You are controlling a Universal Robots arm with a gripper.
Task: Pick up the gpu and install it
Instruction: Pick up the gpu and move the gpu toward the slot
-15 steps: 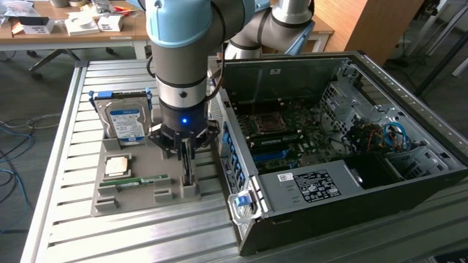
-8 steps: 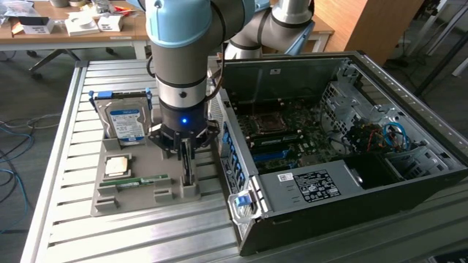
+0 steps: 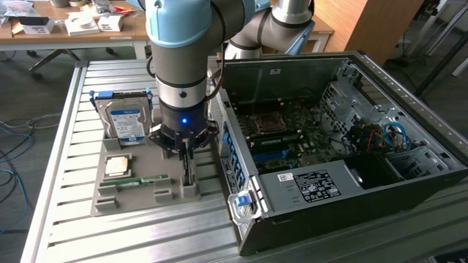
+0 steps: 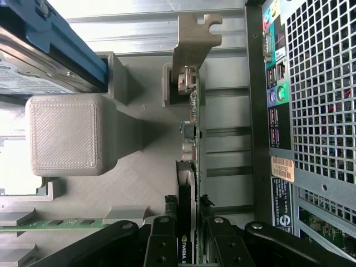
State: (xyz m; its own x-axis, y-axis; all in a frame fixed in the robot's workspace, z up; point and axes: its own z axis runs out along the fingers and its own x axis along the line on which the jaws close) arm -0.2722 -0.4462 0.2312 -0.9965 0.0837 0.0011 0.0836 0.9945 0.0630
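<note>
gripper (image 4: 188,219): set astride the upper edge of the gpu (image 4: 192,130), near one end of the card. it is clamped on the card.

gpu: stands upright on edge in the grey printed tray (image 3: 146,159). its metal bracket (image 4: 194,39) is at the end away from the gripper, next to a grey post (image 4: 169,83) of the tray.

hazards, judged from this position:
- the hold sits off-centre. a lift could let the bracket end droop, jam the card in its slots and drag the tray along.
- pressure on the components along the card's face could damage them.
- the green memory stick (image 3: 135,181) stands on edge just beside the card, and the hard drive (image 3: 124,120) stands at the tray's far end. a swinging card could strike either.
- the computer case (image 3: 307,186) stands just beside the tray, at the exterior view's right. the bracket could catch its rear panel (image 4: 275,100).
- a tilted card could foul the motherboard (image 3: 292,137) or the blue cables (image 3: 395,134).
</note>
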